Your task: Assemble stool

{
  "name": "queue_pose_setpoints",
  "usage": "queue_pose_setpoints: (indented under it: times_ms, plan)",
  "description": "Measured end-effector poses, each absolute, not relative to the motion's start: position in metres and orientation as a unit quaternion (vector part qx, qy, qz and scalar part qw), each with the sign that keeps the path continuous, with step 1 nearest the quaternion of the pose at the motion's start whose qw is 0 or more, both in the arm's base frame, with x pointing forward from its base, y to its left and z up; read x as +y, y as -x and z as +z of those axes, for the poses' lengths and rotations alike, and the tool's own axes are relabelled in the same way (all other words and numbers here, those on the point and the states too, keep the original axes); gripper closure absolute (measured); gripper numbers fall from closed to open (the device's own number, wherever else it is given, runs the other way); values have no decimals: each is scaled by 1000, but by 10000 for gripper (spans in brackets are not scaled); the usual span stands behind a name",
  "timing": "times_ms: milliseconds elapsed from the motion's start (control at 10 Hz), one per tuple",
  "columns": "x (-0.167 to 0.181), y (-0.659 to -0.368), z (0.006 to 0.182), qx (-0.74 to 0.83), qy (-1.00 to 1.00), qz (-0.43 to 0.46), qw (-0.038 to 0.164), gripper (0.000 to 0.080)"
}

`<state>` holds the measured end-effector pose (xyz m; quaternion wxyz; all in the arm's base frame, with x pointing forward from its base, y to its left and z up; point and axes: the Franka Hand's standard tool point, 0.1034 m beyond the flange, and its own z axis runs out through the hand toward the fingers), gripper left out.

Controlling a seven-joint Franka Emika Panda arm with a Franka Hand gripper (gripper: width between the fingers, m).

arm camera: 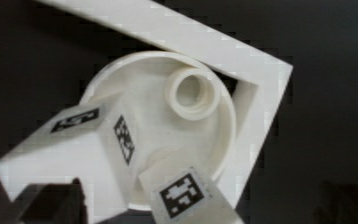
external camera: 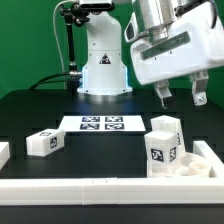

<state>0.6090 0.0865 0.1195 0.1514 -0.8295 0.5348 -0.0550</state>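
Observation:
The round white stool seat (arm camera: 158,85) lies flat in the corner of the white border rails (arm camera: 247,55), with one open socket (arm camera: 194,92) showing. A tagged white leg (external camera: 162,146) stands upright on the seat (external camera: 190,167); in the wrist view this leg (arm camera: 114,150) fills the foreground. My gripper (external camera: 182,97) hangs open above the leg and a little to the exterior view's right, apart from it, with nothing between its fingers. In the wrist view a second tagged white leg and dark blurred fingertips (arm camera: 43,203) show beside the leg. Another leg (external camera: 45,142) lies loose at the exterior view's left.
The marker board (external camera: 100,124) lies flat in front of the robot base (external camera: 103,70). White border rails run along the front (external camera: 100,186) and the exterior view's right (external camera: 214,155) of the black table.

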Motion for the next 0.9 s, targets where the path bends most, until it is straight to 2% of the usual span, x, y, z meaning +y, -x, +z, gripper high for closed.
queue_pose_setpoints:
  times_ms: [100, 400, 500, 900]
  plan:
    - [93, -607, 118, 522, 838, -61, 150, 150]
    - [111, -608, 121, 301, 944, -102, 91, 150]
    - [114, -608, 121, 244, 960, -109, 80, 150]
    - [110, -609, 121, 133, 982, -118, 64, 150]
